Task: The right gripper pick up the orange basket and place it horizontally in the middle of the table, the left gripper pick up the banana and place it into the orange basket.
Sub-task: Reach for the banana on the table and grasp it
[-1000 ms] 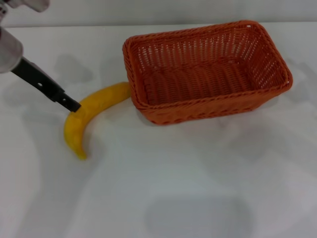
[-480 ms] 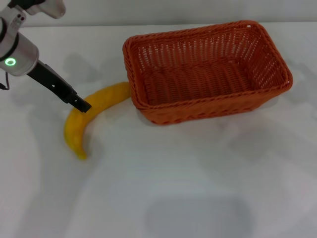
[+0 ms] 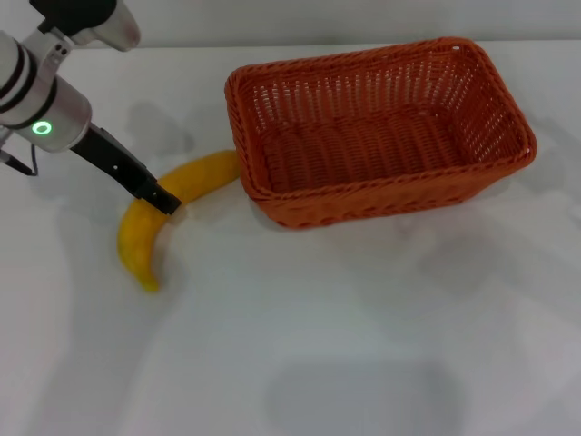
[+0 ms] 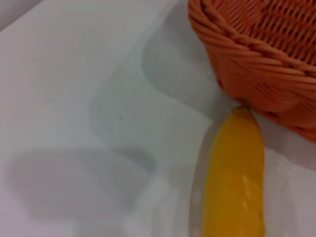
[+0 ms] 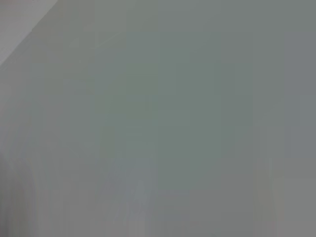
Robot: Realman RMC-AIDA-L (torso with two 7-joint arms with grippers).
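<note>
Since the earlier frame, left gripper [image 3: 163,202] has advanced onto the banana [image 3: 159,218]; finger state cannot be told. Orange basket [image 3: 377,127] sits at the back of the table [image 3: 363,345]. Left wrist view: banana tip touches basket wall. No writing legible.

The right wrist view shows only a plain grey-green surface (nothing on it can be made out). One corner looks paler.
</note>
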